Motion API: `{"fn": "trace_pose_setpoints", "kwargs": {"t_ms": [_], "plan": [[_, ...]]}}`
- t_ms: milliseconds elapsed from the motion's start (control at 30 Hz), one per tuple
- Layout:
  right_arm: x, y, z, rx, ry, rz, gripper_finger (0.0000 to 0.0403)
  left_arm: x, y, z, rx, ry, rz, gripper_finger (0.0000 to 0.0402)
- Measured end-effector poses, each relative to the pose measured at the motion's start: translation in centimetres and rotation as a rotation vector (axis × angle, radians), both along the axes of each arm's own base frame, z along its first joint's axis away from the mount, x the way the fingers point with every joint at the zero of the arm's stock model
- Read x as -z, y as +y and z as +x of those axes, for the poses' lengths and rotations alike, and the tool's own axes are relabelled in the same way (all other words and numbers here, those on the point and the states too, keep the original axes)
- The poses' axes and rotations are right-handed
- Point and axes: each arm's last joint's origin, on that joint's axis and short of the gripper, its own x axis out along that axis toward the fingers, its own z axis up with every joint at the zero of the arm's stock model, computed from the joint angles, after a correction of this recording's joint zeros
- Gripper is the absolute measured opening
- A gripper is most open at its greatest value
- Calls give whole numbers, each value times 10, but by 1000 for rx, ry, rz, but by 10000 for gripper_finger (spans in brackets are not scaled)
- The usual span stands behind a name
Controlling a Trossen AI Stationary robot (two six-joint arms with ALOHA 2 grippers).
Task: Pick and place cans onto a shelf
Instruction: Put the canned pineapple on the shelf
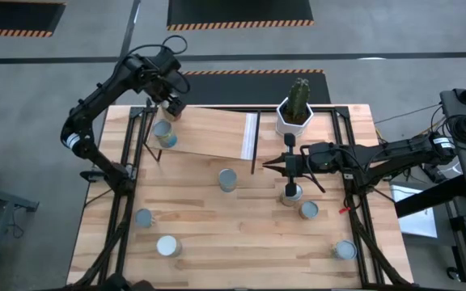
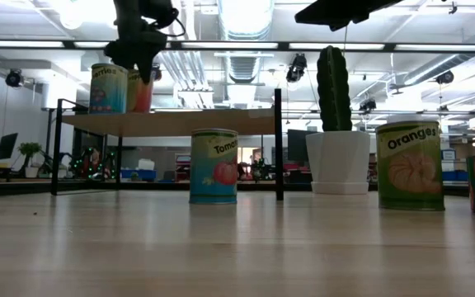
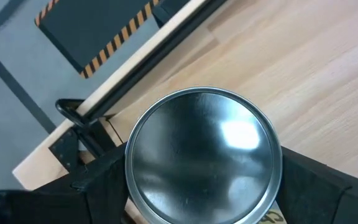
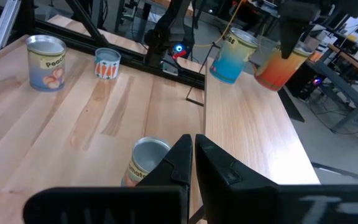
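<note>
The pale wood shelf (image 1: 209, 133) stands on dark legs at the table's far left. A blue-labelled can (image 1: 166, 134) stands on it, also in the low view (image 2: 108, 88). My left gripper (image 1: 172, 105) is at the shelf's far left corner, shut on an orange-labelled can (image 2: 141, 91) beside the blue one. My right gripper (image 1: 270, 165) hangs shut and empty above the table's middle, right of the shelf, its fingers (image 4: 193, 146) pointing toward the shelf. A tomato can (image 1: 228, 179) stands on the table just left of it. My left gripper pinches the orange can between its two fingers (image 3: 98, 180), one on each side of the wall just below the silver top rim (image 3: 135, 186). The fingers come from above, pointing down. The can is upright with its bottom at the shelf's surface (image 2: 141, 110); whether it rests there I cannot tell.
A white pot with a cactus (image 1: 295, 117) stands at the far edge, right of the shelf. Several more cans stand on the table: two near my right gripper (image 1: 291, 192) (image 1: 308, 210), one near right (image 1: 344, 250), two near left (image 1: 143, 217) (image 1: 168, 246).
</note>
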Motion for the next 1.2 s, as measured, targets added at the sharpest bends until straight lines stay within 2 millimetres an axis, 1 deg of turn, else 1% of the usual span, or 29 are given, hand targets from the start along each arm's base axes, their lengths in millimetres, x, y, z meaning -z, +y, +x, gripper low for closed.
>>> {"fn": "trace_pose_setpoints", "kwargs": {"t_ms": [100,233,400,667,800,867,1100,1200], "plan": [[0,0,0,0,0,0,9,6,0,0,-3,14,-15,309],[0,0,0,0,0,0,9,6,-1,-1,-14,9,-15,309],[0,0,0,0,0,0,9,2,-3,-3,-31,-13,-1,309],[1,0,0,0,6,0,9,-13,-13,-12,-71,-87,52,309],[1,0,0,0,7,-1,9,-15,-17,-16,-87,-117,72,309],[1,0,0,0,7,-1,9,-13,-19,-19,-93,-132,82,309],[1,0,0,0,6,0,9,5,-26,-25,-96,-118,69,309],[1,0,0,0,5,0,9,11,-26,-25,-96,-118,68,309]]}}
